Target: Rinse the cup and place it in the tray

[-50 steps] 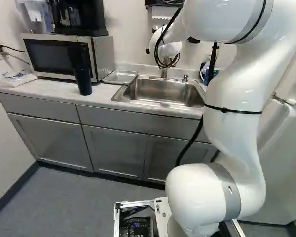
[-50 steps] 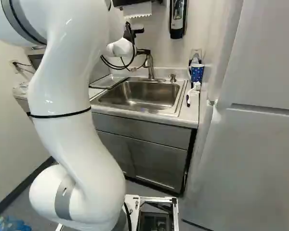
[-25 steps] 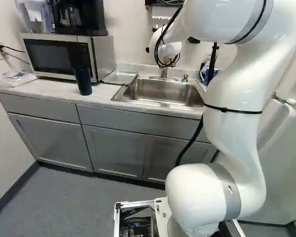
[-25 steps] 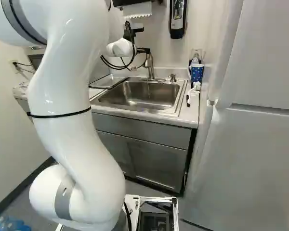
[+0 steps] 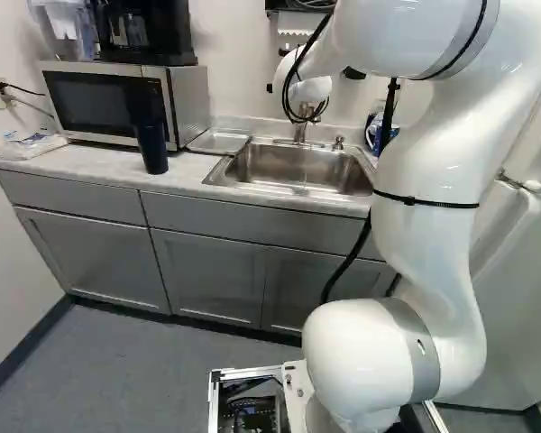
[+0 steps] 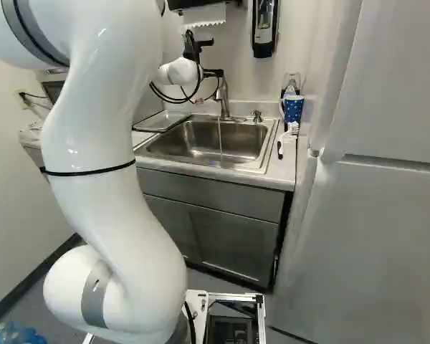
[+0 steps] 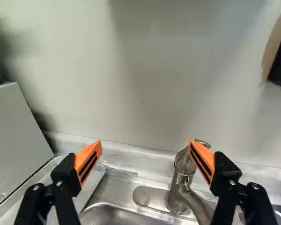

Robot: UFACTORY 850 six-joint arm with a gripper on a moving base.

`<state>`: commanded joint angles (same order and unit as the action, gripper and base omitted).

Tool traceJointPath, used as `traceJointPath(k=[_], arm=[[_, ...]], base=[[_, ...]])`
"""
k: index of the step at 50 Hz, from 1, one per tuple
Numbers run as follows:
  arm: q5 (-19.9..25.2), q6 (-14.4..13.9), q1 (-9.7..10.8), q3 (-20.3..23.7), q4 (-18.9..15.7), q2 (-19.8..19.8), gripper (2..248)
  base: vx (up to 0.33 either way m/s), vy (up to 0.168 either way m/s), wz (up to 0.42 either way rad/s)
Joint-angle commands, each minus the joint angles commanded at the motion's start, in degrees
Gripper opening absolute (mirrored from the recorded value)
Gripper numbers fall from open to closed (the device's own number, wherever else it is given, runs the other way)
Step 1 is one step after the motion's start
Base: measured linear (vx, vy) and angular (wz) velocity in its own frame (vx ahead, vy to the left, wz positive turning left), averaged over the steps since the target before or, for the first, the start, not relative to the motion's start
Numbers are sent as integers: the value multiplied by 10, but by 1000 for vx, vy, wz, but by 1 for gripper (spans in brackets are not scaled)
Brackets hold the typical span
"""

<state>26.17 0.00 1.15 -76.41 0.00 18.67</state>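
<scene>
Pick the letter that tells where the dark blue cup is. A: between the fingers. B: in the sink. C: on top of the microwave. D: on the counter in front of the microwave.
D: in the left base view the cup stands on the counter, by the microwave's front.

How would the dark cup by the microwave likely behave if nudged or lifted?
The dark cup might tip if nudged near the top, being taller than wide and narrower at its base. Its straight, even sides suggest stiff walls that should hold shape in a grip. Knocked over, it would probably roll, being round.
</scene>
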Motion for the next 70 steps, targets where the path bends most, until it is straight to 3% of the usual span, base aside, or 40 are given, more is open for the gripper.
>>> traceJointPath(k=[26, 47, 70], arm=[[3, 0, 0, 8, 0, -7, 247], [3, 0, 4, 73, 0, -64, 247], [3, 0, 21, 142, 0, -128, 247]], base=[[0, 0, 0], [0, 0, 0], [0, 0, 0]])
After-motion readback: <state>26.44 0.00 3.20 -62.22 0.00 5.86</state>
